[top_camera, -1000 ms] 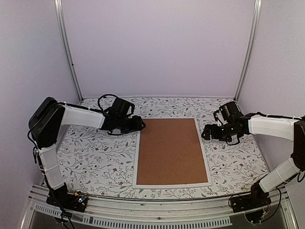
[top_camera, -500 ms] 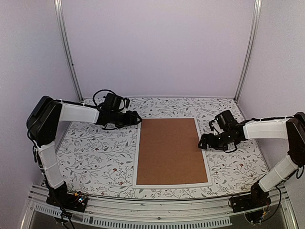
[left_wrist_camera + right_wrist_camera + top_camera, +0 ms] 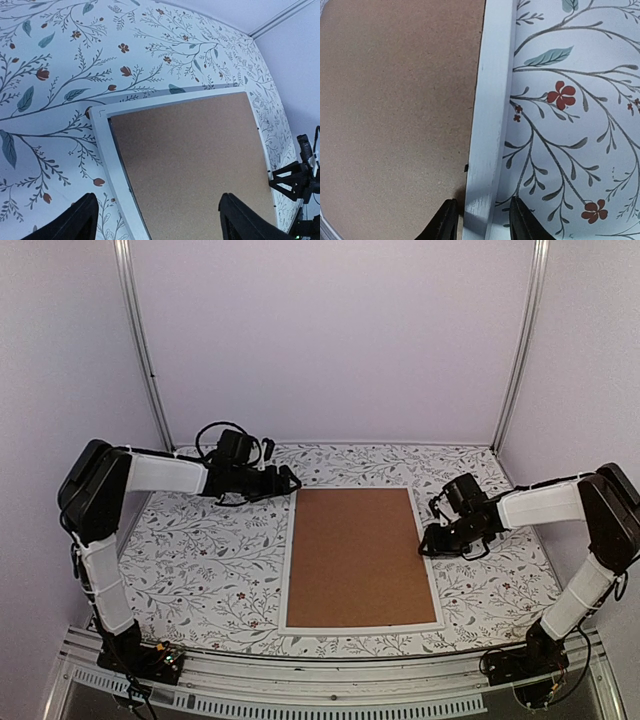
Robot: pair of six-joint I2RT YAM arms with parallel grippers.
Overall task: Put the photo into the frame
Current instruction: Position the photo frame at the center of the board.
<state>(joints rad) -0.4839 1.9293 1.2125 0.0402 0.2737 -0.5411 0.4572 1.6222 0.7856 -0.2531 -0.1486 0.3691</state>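
Frame (image 3: pixel 490 100) lies back up, brown backing board (image 3: pixel 358 555) seated, photo not in view; right gripper (image 3: pixel 482 220) straddles its right rail, clamp unclear, left gripper (image 3: pixel 157 220) gapes over the far-left corner; likely next step is to lift the board.

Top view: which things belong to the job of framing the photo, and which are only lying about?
Job:
frame
brown backing board, lying in it
right gripper, fingers either side of its right rail
left gripper, open, holding nothing
The photo is not in view.

Not the job:
flowered table cover
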